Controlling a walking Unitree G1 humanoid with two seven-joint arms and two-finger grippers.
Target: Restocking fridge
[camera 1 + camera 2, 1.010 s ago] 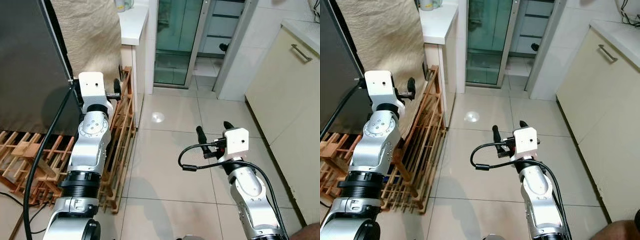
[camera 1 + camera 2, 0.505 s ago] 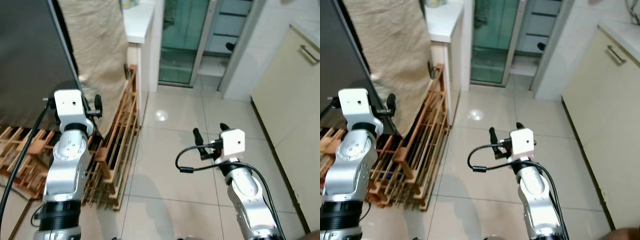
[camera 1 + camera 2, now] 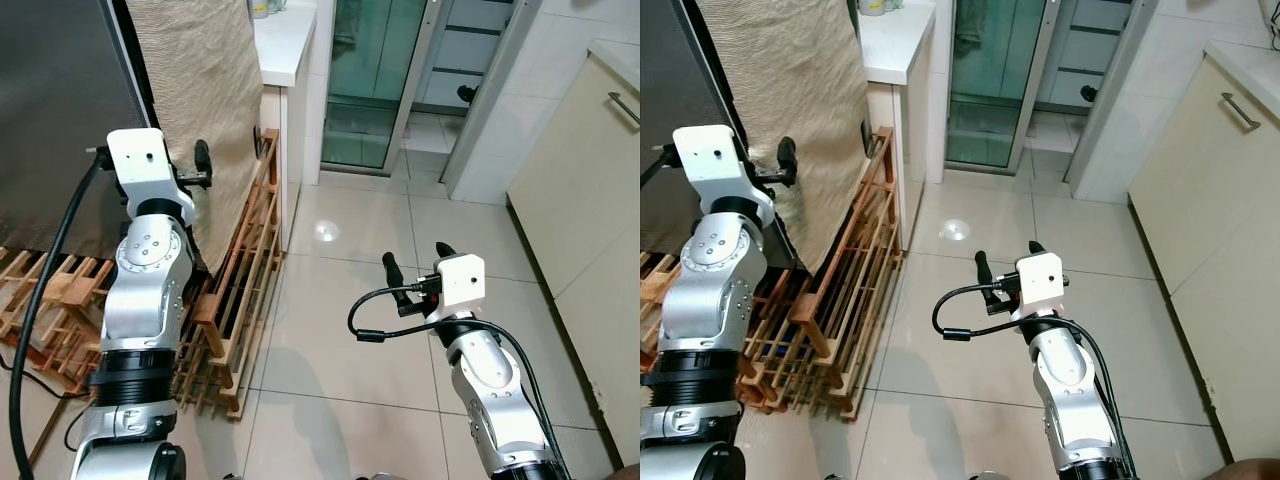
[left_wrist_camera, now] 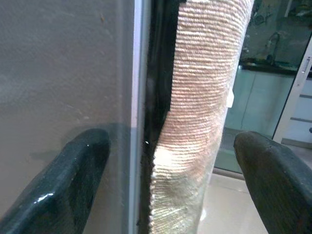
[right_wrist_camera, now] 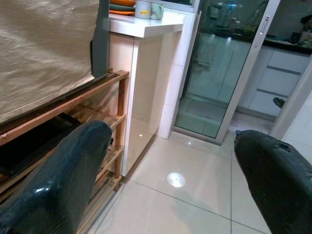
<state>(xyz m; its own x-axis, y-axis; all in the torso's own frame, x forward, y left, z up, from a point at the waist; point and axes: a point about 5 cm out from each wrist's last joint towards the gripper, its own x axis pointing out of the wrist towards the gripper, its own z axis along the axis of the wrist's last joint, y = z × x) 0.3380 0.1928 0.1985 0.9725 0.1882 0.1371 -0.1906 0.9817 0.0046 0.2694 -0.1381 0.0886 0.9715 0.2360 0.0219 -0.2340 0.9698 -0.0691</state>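
The fridge (image 3: 55, 95) stands at the left, its dark steel door shut. A beige woven cloth (image 3: 205, 70) hangs down its side. My left gripper (image 3: 192, 165) is raised at the door's front edge. In the left wrist view it is open (image 4: 170, 170), one finger (image 4: 73, 170) in front of the steel door (image 4: 63, 68) and the other (image 4: 273, 170) past the cloth (image 4: 200, 97). Nothing is held. My right gripper (image 3: 415, 260) hangs open over the tiled floor, empty, with both fingers wide apart in the right wrist view (image 5: 170, 161).
A low wooden rack (image 3: 240, 270) runs along the floor beside the fridge. Behind it stands a white counter (image 3: 285, 45), then a glass door (image 3: 375, 70). Cream cabinets (image 3: 590, 190) line the right side. Tiled floor (image 3: 330, 340) lies between.
The head view has swung a little. My left gripper has moved left from beside the rack to the fridge door's edge. The right arm has hardly moved.
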